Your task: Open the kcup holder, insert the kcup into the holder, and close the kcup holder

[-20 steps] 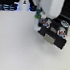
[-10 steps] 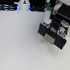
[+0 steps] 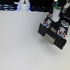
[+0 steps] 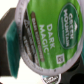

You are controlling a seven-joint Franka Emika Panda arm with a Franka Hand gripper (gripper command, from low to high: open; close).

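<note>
The kcup holder [image 3: 54,33] is a black boxy unit at the exterior view's right, with a grey mark [image 3: 51,40] on its front and several pods showing in its top tray. My gripper [image 3: 57,15] hangs just above the holder. In the wrist view the kcup [image 4: 47,35] fills the picture: a round green and dark lid with a white rim, very close to the camera and seemingly held in the gripper. One of my fingers shows at the left edge of that view. The pod shows as a small white cup under the gripper in the exterior view.
The holder stands on a white table [image 3: 16,45]. A white upright object [image 3: 23,0] stands at the back on the exterior view's left. A dark strip [image 3: 7,8] runs along the table's far edge.
The gripper has moved right, from the holder's left edge to over its middle. The holder has not moved.
</note>
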